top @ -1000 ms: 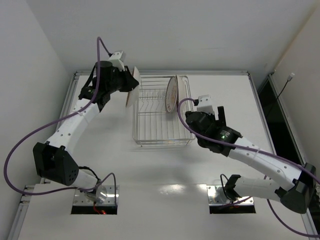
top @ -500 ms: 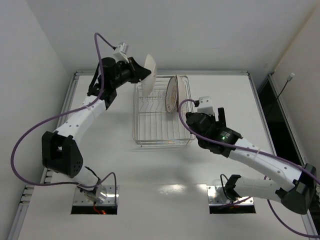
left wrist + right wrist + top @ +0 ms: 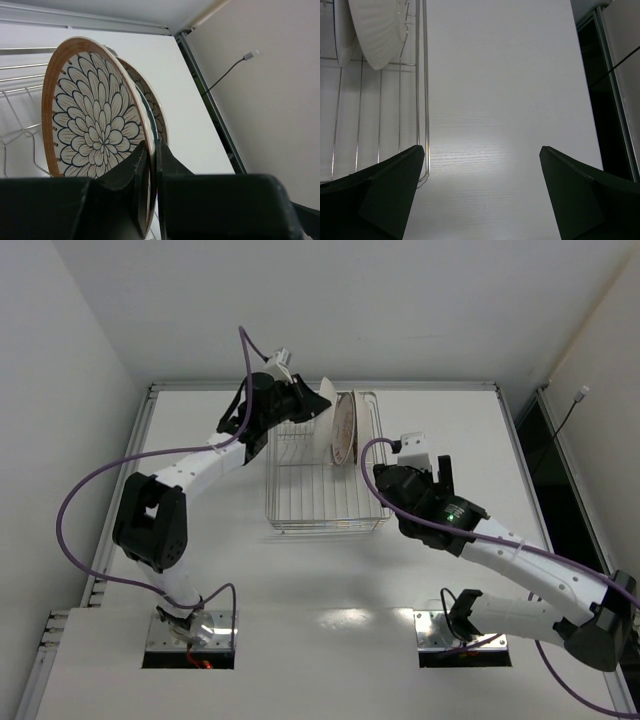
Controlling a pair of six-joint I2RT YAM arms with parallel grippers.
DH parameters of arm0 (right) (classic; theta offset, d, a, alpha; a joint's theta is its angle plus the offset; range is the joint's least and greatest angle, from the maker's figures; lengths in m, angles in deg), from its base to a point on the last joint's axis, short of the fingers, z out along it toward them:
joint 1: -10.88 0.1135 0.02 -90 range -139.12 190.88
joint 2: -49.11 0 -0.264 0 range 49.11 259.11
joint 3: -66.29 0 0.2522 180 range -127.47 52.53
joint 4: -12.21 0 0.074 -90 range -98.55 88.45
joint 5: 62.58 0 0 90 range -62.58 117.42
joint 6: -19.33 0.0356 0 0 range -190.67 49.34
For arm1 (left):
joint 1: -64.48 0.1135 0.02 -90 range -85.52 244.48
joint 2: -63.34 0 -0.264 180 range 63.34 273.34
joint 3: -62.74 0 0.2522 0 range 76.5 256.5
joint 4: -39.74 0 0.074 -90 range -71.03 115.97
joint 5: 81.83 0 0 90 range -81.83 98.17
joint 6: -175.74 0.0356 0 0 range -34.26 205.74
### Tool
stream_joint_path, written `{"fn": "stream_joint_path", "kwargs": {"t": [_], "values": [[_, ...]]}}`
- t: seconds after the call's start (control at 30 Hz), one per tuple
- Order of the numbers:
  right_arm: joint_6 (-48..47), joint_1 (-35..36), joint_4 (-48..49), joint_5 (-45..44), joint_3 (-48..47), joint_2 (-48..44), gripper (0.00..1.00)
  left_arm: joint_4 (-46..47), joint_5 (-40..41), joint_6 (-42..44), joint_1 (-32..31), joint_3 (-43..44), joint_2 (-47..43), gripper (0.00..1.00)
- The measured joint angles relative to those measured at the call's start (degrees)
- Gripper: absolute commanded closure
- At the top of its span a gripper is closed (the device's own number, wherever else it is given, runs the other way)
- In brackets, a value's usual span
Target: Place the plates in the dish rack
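Over rack (image 3: pixel 325 527) far end: left gripper (image 3: pixel 152 149) clamped on plate (image 3: pixel 95 125) rim, plate on edge, just beside racked plate (image 3: pixel 343 430). Right gripper (image 3: pixel 482 150) wide open, empty. Next I lower into free slot, then release.

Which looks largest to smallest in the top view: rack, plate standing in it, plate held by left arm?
1. rack
2/3. standing plate and held plate: both seen nearly edge-on, look alike; not ranked.
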Motion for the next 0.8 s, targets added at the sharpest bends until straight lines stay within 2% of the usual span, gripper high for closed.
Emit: {"fn": "stream_joint_path", "kwargs": {"t": [0.57, 0.8], "values": [[0.0, 0.0, 0.0, 0.2, 0.0, 0.0, 0.00, 2.4, 7.7, -5.2, -0.7, -1.2, -0.2, 1.00], [0.1, 0.0, 0.0, 0.3, 0.7, 0.0, 0.00, 7.7, 11.0, -9.5, -1.3, -7.6, -3.3, 1.00]]}}
